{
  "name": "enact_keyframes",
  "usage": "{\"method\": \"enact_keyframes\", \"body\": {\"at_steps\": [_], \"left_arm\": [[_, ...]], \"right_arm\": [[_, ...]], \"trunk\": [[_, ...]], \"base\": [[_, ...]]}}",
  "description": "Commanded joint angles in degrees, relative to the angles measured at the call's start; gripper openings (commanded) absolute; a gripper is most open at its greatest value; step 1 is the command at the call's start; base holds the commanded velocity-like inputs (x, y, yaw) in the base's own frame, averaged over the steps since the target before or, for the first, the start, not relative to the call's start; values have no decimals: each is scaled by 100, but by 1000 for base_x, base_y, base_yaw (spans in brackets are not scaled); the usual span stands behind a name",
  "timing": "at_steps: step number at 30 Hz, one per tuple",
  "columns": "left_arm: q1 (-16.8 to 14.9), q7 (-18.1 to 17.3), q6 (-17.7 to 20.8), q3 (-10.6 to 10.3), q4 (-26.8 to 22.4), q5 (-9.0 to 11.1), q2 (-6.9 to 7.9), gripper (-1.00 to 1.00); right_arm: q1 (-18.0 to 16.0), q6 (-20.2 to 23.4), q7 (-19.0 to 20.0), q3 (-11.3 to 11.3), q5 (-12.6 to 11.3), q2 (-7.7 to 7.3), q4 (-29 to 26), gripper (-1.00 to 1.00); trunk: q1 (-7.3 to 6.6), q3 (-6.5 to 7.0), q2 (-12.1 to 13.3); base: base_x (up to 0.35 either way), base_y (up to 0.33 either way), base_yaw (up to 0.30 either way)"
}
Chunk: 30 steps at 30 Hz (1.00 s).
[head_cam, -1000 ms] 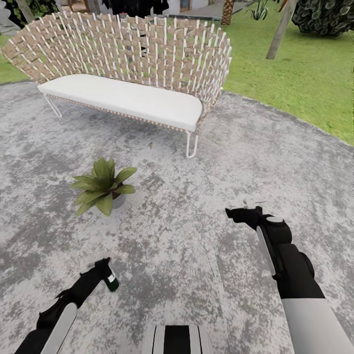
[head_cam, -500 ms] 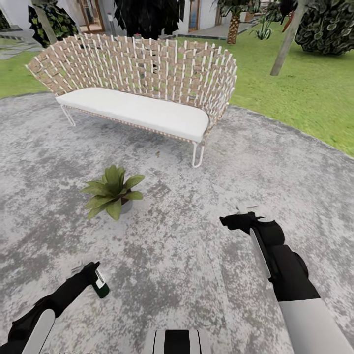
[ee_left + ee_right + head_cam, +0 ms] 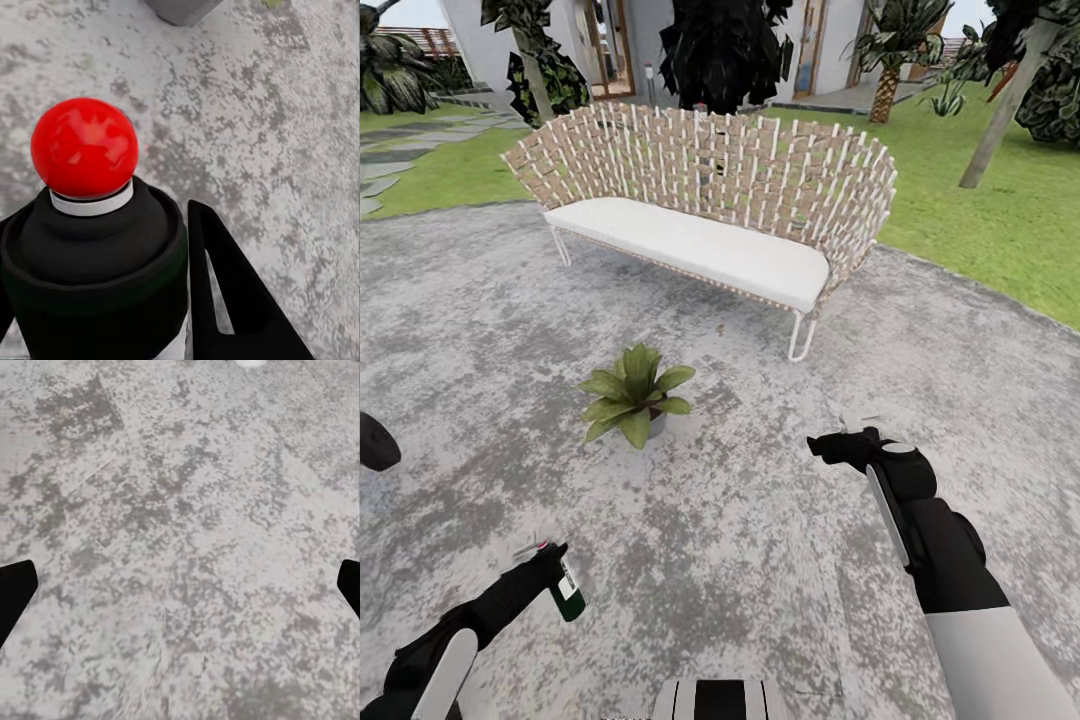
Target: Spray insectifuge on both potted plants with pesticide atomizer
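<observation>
My left gripper point(image 3: 543, 562) is shut on the pesticide atomizer point(image 3: 567, 592), a dark green bottle with a white label, low at the left over the stone patio. Its red spray head point(image 3: 84, 147) and black neck show close up in the left wrist view, with one black finger point(image 3: 225, 300) beside them. One potted plant point(image 3: 635, 395) with broad green leaves stands on the patio ahead, well beyond the bottle; its grey pot point(image 3: 180, 7) appears in the left wrist view. The other potted plant is out of view. My right gripper point(image 3: 838, 444) hangs open over bare stone at the right.
A wicker bench point(image 3: 710, 200) with a white cushion stands behind the plant. The round grey patio point(image 3: 740, 560) spreads all around, with lawn point(image 3: 1000, 230) to the right. Trees and a building are at the back. A dark rounded object point(image 3: 375, 442) pokes in at the left edge.
The camera has tilted up and turned, so bench and plant sit lower and further right in the picture. My left arm with the atomizer has dropped slightly leftward. The right arm has hardly moved.
</observation>
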Motion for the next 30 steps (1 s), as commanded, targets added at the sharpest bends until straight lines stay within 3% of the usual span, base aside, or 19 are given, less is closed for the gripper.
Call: {"method": "enact_keyframes", "body": {"at_steps": [1, 2, 5, 8, 9, 12, 19, 20, 23, 30], "left_arm": [[-2, 63, -12, -45, -10, -2, -9, -100], [-4, 291, -44, -294, -21, 0, -29, -100], [-4, 489, -516, -450, -9, -19, -14, -100], [-4, 513, -546, -457, -9, -39, -1, -100], [-4, 519, -549, -450, -9, -252, -14, -100], [-4, 520, -521, -427, -8, -477, -26, -100], [-4, 512, -510, -431, -8, -479, -12, -100], [-4, 512, -510, -429, -8, -493, -12, -100], [-4, 512, -510, -430, -8, -492, -12, -100], [-4, 512, -510, -424, -8, -487, -12, -100]], "right_arm": [[1, 5, 0, -2, -1, 0, 6, 100], [2, -7, 0, -19, 0, -3, 17, 100], [2, 29, -3, -42, 8, -4, 49, 100], [2, 33, -11, -60, 9, -8, 50, 100], [0, 31, -71, -60, 5, -8, 50, 100], [2, 30, -161, -60, 1, -9, 56, 100], [2, 30, -296, -62, 7, -9, 74, 100], [-2, 12, -627, -49, -18, -9, 276, 100], [-12, -15, -903, -41, -16, -9, 610, 100], [-15, -31, -917, -51, -67, -3, 385, 100]], "trunk": [[0, 0, 0], [0, 0, 0], [0, 0, 0], [0, 0, 0], [-3, 22, 1], [-10, 89, 5], [-28, 244, 15], [-31, 266, 16], [-39, 332, 20], [-57, 487, 29]], "base": [[0, 0, 270], [0, 0, 270], [176, -173, 270], [239, -232, 270], [275, -217, 270], [286, -203, 270], [292, -195, 270], [294, -195, 270], [294, -196, 270], [294, -196, 110]]}}
